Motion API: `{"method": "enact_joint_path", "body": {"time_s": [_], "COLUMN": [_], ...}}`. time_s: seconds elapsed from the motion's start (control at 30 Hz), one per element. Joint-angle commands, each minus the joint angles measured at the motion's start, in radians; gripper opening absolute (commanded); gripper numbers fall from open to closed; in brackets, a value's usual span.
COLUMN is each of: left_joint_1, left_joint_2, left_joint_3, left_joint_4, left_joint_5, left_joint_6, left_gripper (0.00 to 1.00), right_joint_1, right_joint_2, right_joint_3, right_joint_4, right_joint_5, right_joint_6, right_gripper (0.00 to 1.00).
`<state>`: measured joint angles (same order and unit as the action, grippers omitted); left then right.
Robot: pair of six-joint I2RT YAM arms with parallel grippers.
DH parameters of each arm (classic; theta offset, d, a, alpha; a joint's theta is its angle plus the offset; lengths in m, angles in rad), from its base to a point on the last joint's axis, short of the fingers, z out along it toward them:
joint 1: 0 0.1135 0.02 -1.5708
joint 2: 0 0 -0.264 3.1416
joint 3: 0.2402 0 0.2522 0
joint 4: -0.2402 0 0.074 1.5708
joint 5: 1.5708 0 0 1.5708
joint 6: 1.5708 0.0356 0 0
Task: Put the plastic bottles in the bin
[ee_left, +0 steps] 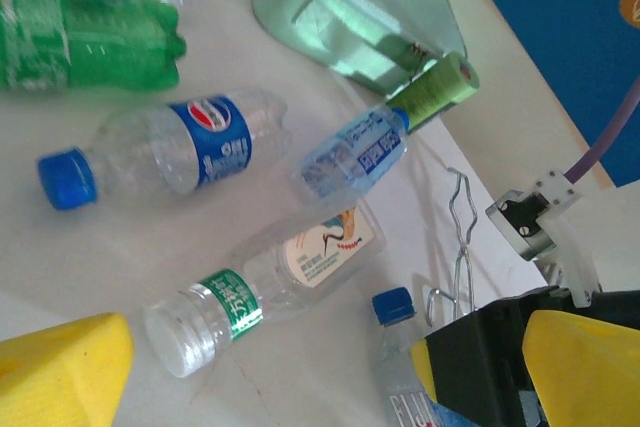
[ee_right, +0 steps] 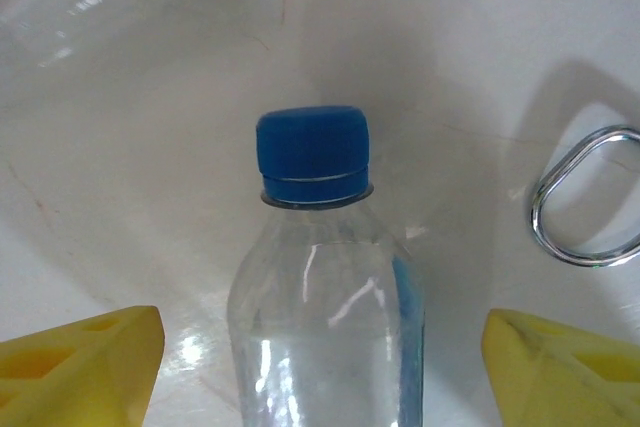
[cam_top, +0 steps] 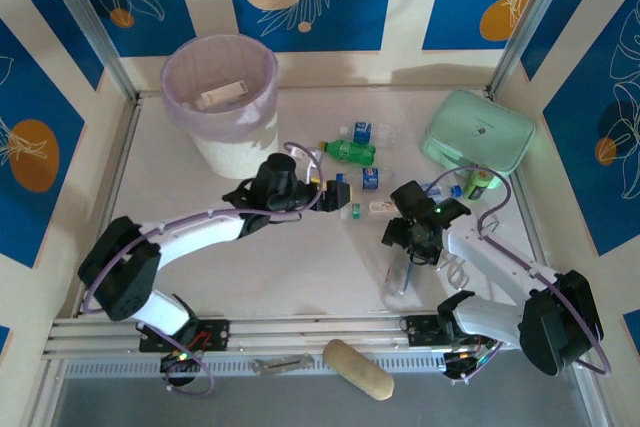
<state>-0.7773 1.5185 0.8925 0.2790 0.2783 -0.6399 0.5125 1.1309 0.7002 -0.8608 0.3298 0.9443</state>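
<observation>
Toward the near right of the counter point(cam_top: 300, 277), the right gripper point(ee_right: 322, 325) stands spread around a clear blue-capped bottle point(ee_right: 312, 162). The left gripper point(ee_left: 328, 332) gapes wide above other bottles point(ee_left: 200, 147); the bin point(cam_top: 240, 137) sits far left.

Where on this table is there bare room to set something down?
Bare table lies near-centre, between the left arm and right arm, and along the left edge near the bin. Crowded: bottles scattered from the bin to the mint-green pouch.
</observation>
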Motion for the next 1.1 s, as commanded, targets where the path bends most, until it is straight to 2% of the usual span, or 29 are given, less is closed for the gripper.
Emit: {"method": "enact_joint_path", "body": {"time_s": [0.0,0.23,0.4,0.53,0.67,0.93,1.07], "left_joint_1": [-0.019,-0.025,-0.024,-0.024,-0.025,-0.025,-0.028], "left_joint_2": [0.046,0.047,0.004,-0.027,-0.038,-0.049,-0.039], "left_joint_3": [0.000,0.008,0.002,-0.006,-0.013,-0.021,-0.017], "left_joint_4": [0.109,0.082,0.002,-0.052,-0.053,-0.029,0.005], "left_joint_5": [0.050,0.025,-0.033,-0.099,-0.108,-0.089,-0.029], "left_joint_6": [-0.071,-0.050,-0.013,0.005,0.004,0.006,0.005], "left_gripper": [1.00,1.00,1.00,1.00,1.00,1.00,0.99], "right_joint_1": [0.020,0.048,0.062,0.066,0.067,0.063,0.041], "right_joint_2": [0.029,0.121,0.151,0.142,0.126,0.021,-0.059], "right_joint_3": [-0.029,-0.052,-0.074,-0.086,-0.085,0.013,0.055], "right_joint_4": [0.042,0.107,0.142,0.157,0.162,0.135,0.211], "right_joint_5": [-0.006,-0.013,-0.020,-0.020,-0.020,0.000,-0.016], "right_joint_6": [0.037,0.054,0.067,0.074,0.069,0.021,-0.004], "right_gripper": [0.83,0.80,0.71,0.59,0.51,0.49,0.49]}}
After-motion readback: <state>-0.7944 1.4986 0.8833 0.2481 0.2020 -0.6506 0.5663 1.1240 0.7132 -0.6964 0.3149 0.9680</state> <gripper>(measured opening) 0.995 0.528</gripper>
